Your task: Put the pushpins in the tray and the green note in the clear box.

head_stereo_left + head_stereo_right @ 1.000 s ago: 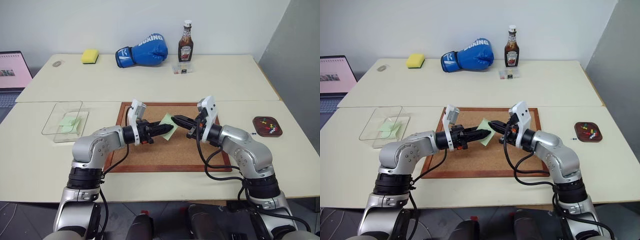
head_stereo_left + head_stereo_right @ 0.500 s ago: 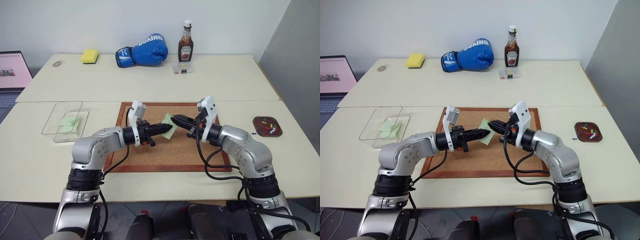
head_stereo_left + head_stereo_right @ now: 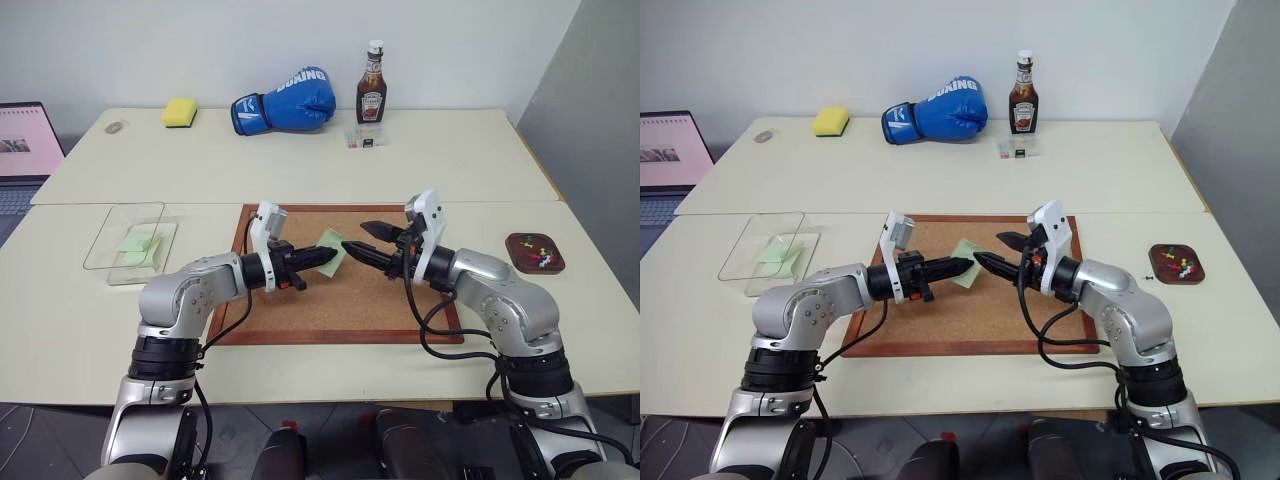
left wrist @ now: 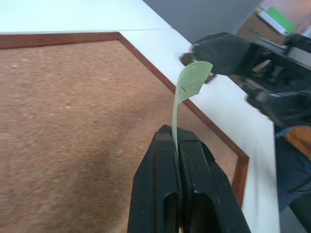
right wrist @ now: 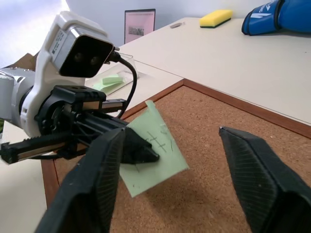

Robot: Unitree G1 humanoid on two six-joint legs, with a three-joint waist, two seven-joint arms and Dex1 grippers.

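A: Left gripper (image 3: 333,256) state?

B: Clamped flat on the green note (image 3: 329,243). In the left wrist view the sheet is pinched edge-on between the two black fingers (image 4: 155,184), its free end curling up past the tips. It is held above the cork board (image 3: 345,298), not lying on it.

A: Right gripper (image 3: 361,239)?

B: Jaws spread wide, nothing between them. The tips are just beside the note's far edge, facing the left gripper head-on. In the right wrist view the note is seen between the two spread fingers (image 5: 257,179), gripped only by the left gripper beyond them. Faint writing is visible on the sheet.

A: Other task items, relative to the grippers?

B: The clear box (image 3: 128,240) sits well out to the left of the left gripper, past the board's left frame, on the table (image 3: 300,165). A pale green sheet (image 3: 139,245) is already lying inside it. The dark brown tray (image 3: 534,252) is well out to the right of the right gripper, off the board. Coloured pushpins (image 3: 539,254) are seen in it; the count cannot be told.

A: Far side?

B: Beyond both grippers, at the table's back edge: yellow sponge (image 3: 180,112), blue boxing glove (image 3: 285,101), ketchup bottle (image 3: 372,84), with a small clear container (image 3: 365,137) just in front of the bottle. A laptop (image 3: 25,150) is at far left.
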